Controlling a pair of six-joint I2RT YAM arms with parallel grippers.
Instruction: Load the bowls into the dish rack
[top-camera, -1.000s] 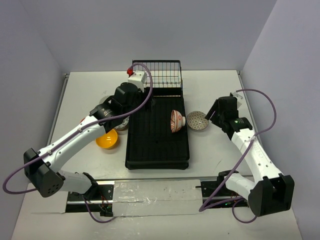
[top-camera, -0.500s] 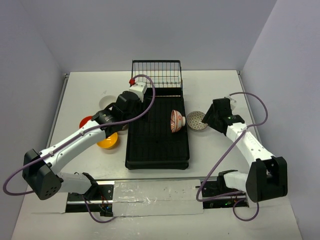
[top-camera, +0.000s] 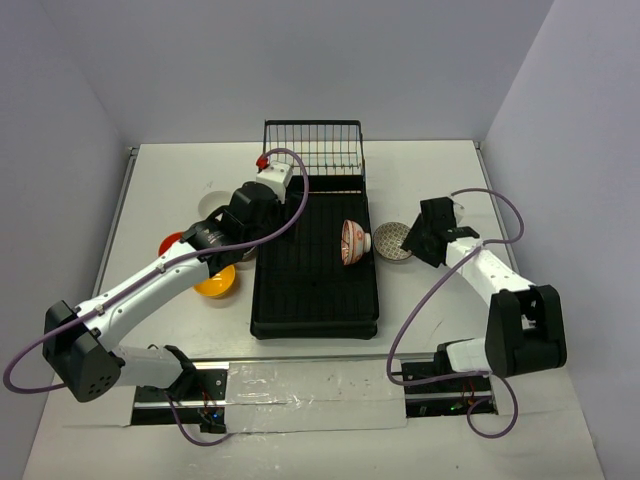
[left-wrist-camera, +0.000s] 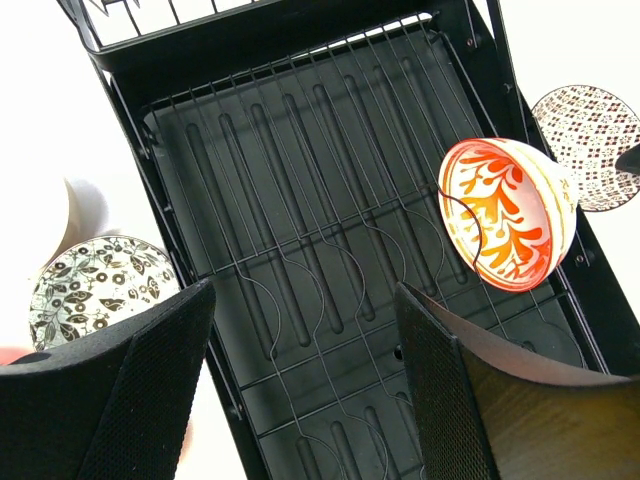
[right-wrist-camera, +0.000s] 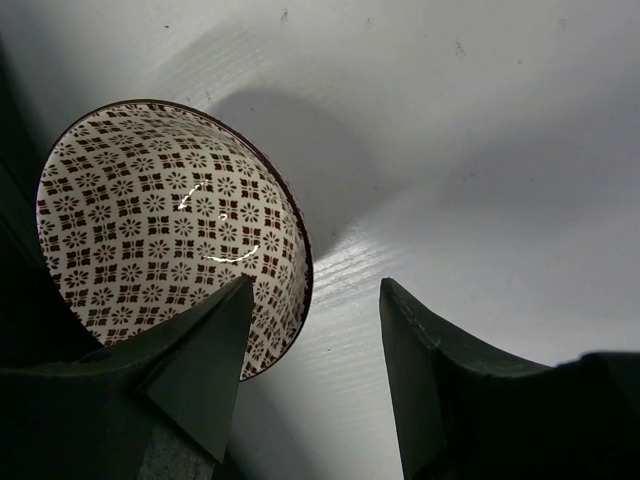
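The black dish rack (top-camera: 315, 290) lies mid-table with its wire basket (top-camera: 313, 148) at the far end. A red-on-white bowl (top-camera: 352, 242) stands on edge in the rack and also shows in the left wrist view (left-wrist-camera: 505, 215). A brown-and-white patterned bowl (top-camera: 392, 241) sits on the table right of the rack. My right gripper (right-wrist-camera: 315, 370) is open, its jaws straddling the near rim of this bowl (right-wrist-camera: 150, 220). My left gripper (left-wrist-camera: 300, 380) is open and empty above the rack's left edge. A grey speckled bowl (left-wrist-camera: 100, 285) lies just left of it.
A yellow-orange bowl (top-camera: 215, 283), a red-orange bowl (top-camera: 172, 243) and a white bowl (top-camera: 212, 203) sit on the table left of the rack, partly under my left arm. The walls stand close on both sides.
My right gripper has moved left and down onto the brown-and-white bowl's rim. My left wrist has shifted slightly toward the near side. The bowls have not moved.
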